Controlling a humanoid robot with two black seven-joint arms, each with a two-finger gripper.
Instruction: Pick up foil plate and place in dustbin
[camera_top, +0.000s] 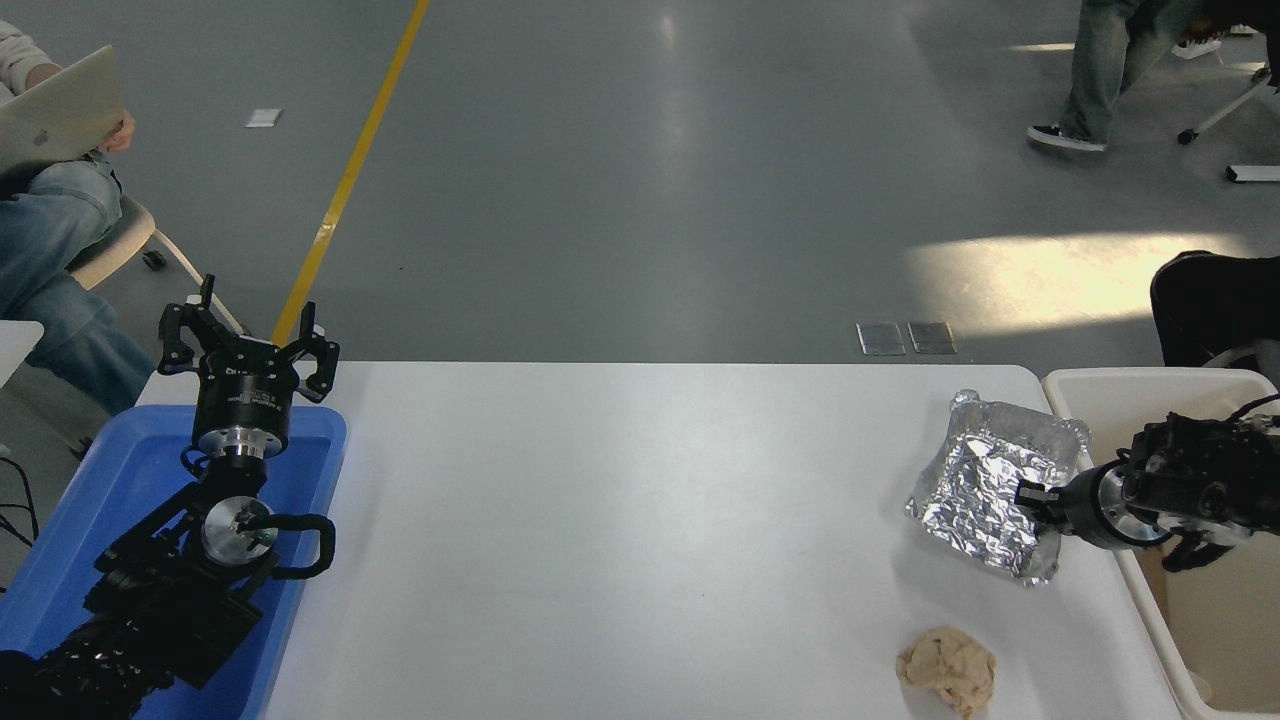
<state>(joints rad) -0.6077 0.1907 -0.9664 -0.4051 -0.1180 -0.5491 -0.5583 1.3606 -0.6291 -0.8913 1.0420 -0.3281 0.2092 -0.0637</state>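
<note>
My right claw (1030, 497) pinching the foil plate (985, 480) at its 3 o'clock rim, fingertips half hidden in foil, dustbin (1150, 385) cut off at frame edge.

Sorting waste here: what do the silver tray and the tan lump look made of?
The foil plate looks like thin aluminium foil: shiny, mirror-bright, densely creased. The tan lump is matte and crumpled, probably paper, though it could be something else.
</note>
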